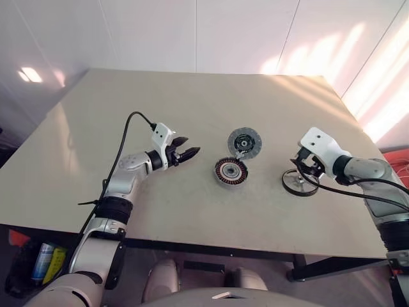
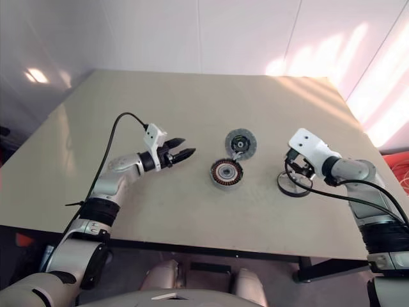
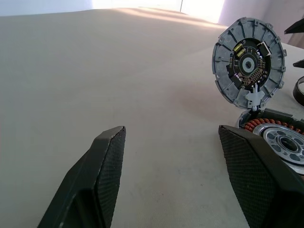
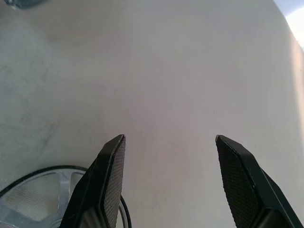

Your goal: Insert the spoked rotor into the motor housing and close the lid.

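While the spoked rotor (image 1: 300, 182) lies flat on the surface (image 1: 192, 115), out toward the robot's right and well apart from the motor housing (image 1: 230, 171), the insertion step looks not yet done. The right claw (image 1: 305, 167) hangs over the rotor's far edge with its two fingers spread and nothing between them; in its wrist view the silver ring and a spoke sit just beside one finger (image 4: 107, 185), not inside the gap. The left claw (image 1: 186, 153) hovers open and empty, just left of the housing, pointing toward it.

The housing sits open near the middle of the surface, copper windings showing, and the lid (image 1: 245, 142) stands tilted up from its far edge, dark inner face turned this way.

Risks, as I judge them: the ring is thin and lies flat, so a closing pinch may skid it away rather than lift it. A grip on one rim could let it swing and land crooked in the housing. The propped lid could be knocked shut, and nothing steadies the housing against a push.
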